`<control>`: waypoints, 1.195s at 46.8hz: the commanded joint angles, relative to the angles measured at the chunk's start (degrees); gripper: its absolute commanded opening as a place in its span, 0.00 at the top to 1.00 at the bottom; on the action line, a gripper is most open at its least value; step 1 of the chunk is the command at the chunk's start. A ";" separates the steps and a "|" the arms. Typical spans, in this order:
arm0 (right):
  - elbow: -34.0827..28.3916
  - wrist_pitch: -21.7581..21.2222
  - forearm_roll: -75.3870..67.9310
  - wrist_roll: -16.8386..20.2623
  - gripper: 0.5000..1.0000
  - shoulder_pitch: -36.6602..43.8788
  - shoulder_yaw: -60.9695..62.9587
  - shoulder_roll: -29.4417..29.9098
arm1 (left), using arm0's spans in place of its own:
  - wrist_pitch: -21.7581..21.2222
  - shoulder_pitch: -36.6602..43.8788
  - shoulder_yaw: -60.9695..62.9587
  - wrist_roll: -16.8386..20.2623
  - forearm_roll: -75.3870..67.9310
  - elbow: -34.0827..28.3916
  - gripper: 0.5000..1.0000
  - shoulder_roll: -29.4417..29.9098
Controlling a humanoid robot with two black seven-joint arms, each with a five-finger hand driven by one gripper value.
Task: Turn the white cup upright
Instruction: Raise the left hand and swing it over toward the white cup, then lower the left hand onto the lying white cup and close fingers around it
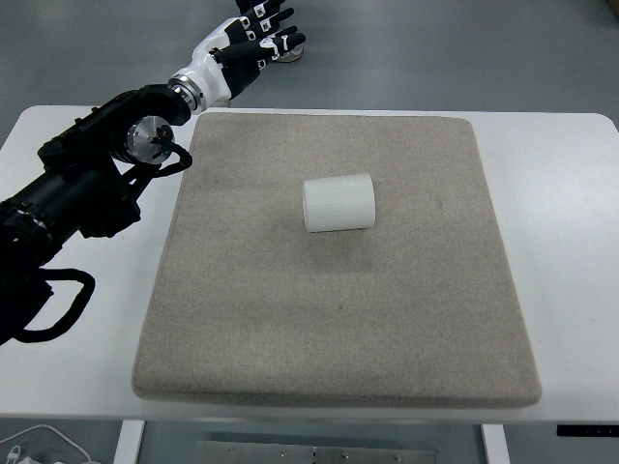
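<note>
The white cup (338, 203) is lying on its side near the middle of the grey mat (242, 329), a little toward the mat's far edge. The mat is covering most of the white desk (571, 242). The left hand (253, 41) is hovering beyond the desk's far edge, its fingers loosely extended and holding nothing, well apart from the cup.

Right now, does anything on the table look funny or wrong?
Yes. The white cup is tipped over, lying on its side near the middle of the grey mat instead of standing up. Nothing looks spilled or broken. The left hand is beyond the mat's far edge, not touching it.
</note>
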State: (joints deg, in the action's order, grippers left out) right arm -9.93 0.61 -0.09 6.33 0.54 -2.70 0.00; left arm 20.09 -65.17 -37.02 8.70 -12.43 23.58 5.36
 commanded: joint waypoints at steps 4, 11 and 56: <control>0.00 0.01 0.00 0.00 0.14 -0.01 -0.03 0.00 | 0.13 -1.27 0.11 -0.35 -6.81 3.84 0.01 1.58; 0.00 0.01 0.00 0.00 0.14 -0.01 0.06 0.00 | 0.21 -3.12 1.77 -0.79 -14.46 8.67 0.01 4.13; 0.00 0.01 0.00 0.00 0.14 -0.01 0.06 0.00 | 2.33 -4.70 9.07 -28.30 -40.57 37.42 0.04 10.90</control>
State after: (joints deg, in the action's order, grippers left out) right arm -9.95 0.61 -0.09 6.34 0.53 -2.68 0.00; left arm 22.63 -70.12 -28.03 -18.22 -51.72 60.22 16.61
